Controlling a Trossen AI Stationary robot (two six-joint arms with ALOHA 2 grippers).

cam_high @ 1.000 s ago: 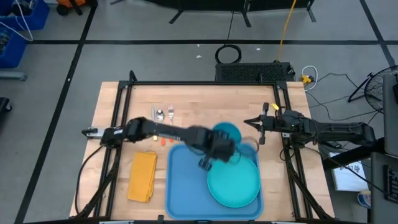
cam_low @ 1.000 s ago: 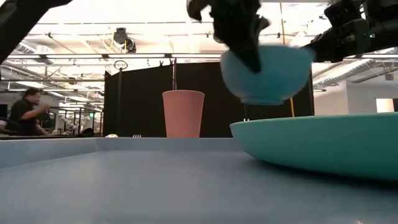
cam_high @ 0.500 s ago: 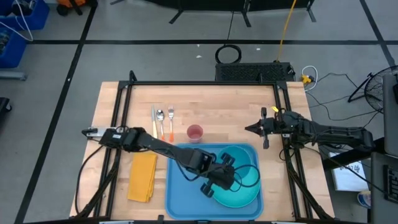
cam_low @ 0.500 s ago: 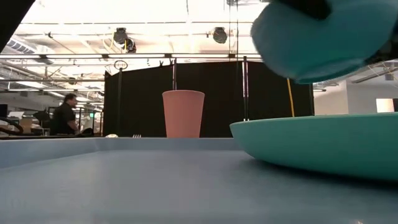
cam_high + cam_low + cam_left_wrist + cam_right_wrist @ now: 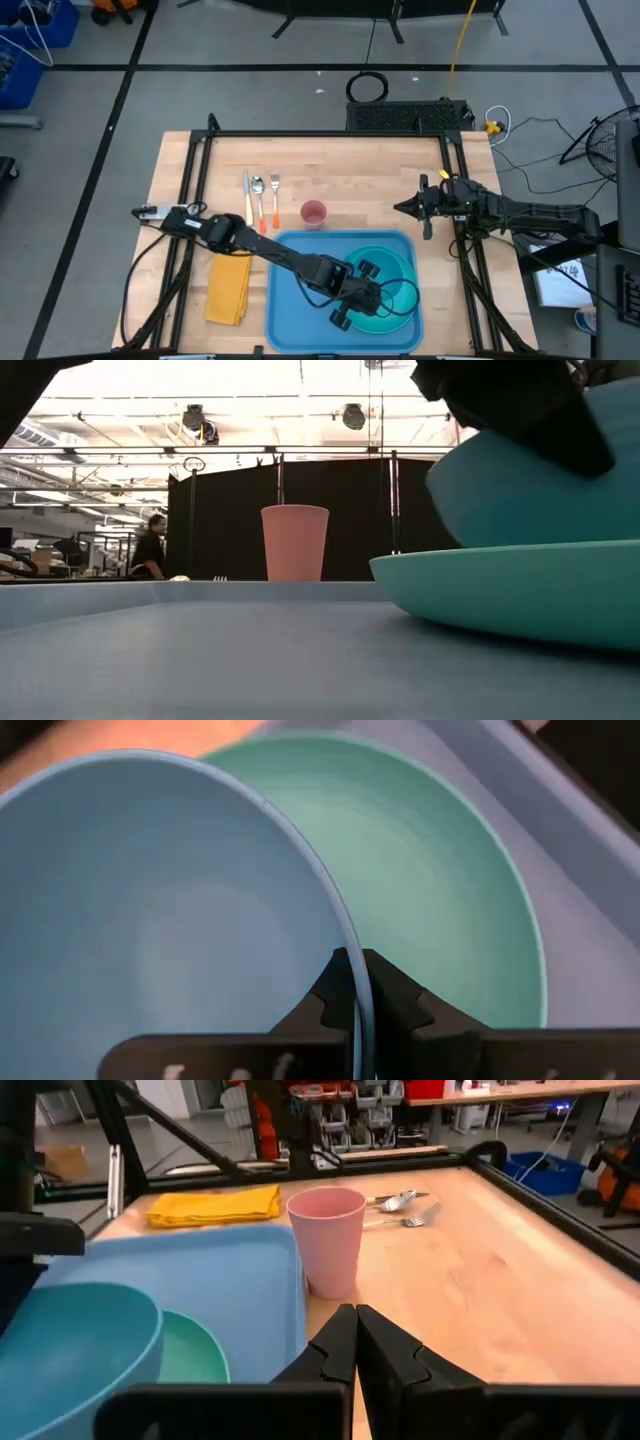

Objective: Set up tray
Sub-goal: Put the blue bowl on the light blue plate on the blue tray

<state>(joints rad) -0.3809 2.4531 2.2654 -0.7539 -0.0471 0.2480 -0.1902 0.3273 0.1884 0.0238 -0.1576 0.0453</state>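
Bowl going onto the plate on the tray

The left gripper point(image 5: 352, 306) pinches the blue bowl's point(image 5: 150, 920) rim over the teal plate point(image 5: 400, 262); an early, tilted release could make it slide off. The right gripper point(image 5: 400, 207) waits closed, far right. The blue tray point(image 5: 295, 290) lies flat at the near edge, long axis left-right.

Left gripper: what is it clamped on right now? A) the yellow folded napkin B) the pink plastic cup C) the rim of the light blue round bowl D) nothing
C: the left gripper pinches the light blue round bowl's rim, over the round teal plate.
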